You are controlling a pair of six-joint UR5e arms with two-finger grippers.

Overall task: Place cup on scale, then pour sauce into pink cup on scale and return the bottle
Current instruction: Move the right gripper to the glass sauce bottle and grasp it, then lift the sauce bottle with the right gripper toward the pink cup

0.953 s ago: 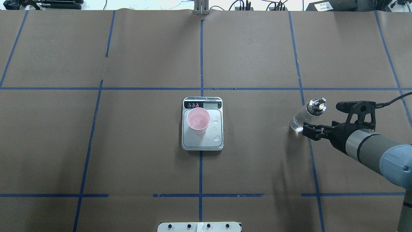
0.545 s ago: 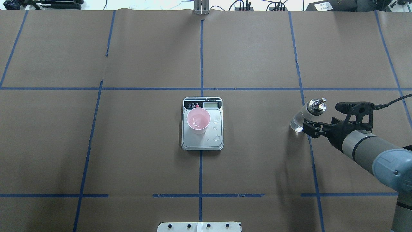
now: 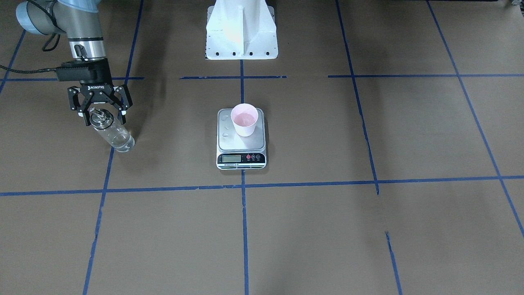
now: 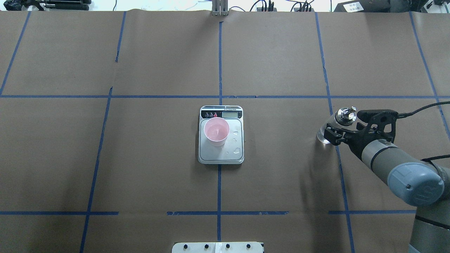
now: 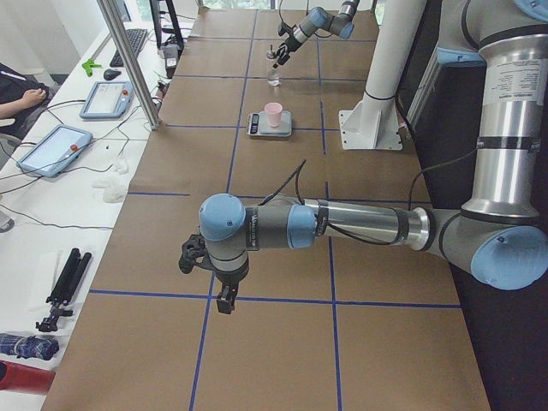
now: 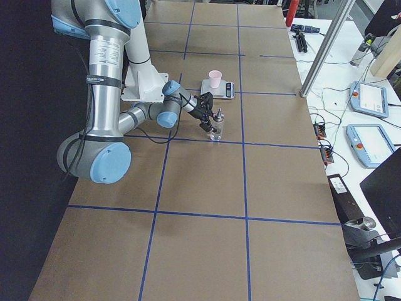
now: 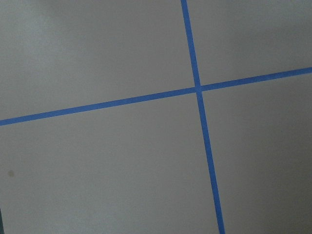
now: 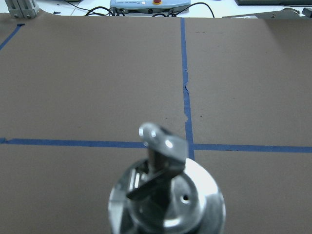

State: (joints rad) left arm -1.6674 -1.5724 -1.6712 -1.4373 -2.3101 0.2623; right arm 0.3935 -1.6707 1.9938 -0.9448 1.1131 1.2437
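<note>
- The desk (image 4: 281,52), papered brown and crossed by blue tape (image 4: 219,70), holds the task's things at its middle and on the robot's right.
- The right arm (image 4: 393,161) reaches out to the bottle. The right pincer (image 3: 104,121) hangs at the bottle's top with its fingers (image 3: 84,119) spread apart, one on each side of the cap. I can make out no contact.
- The left arm (image 5: 342,224) is far off toward the desk's other end, with the left pincer (image 5: 224,301) pointing down at bare paper. Its wrist view shows only tape, so I cannot tell whether it is apart or together.
- The scale (image 4: 211,154) sits at the desk's centre on the middle tape line, with its display strip on the side away from the robot.
- The bottle (image 3: 116,137) stands upright on the desk, well to the robot's right of the scale and just beside a tape line. Its long axis is vertical. Its cap (image 8: 165,195) fills the bottom of the right wrist view, so the bottle lies just ahead of the right pincer — far nearer that arm than the other.
- The cup (image 4: 217,131) stands upright on the scale's platform, toward the display and the robot's left, with a little clear sauce (image 3: 245,119) inside.
- A few drops (image 4: 237,150) lie on the platform beside the cup.
- Cup placed, bottle not yet gripped: the pour is still to come. Next the right pincer should move further onto the bottle and close on it — a sideways drift could tip it.
</note>
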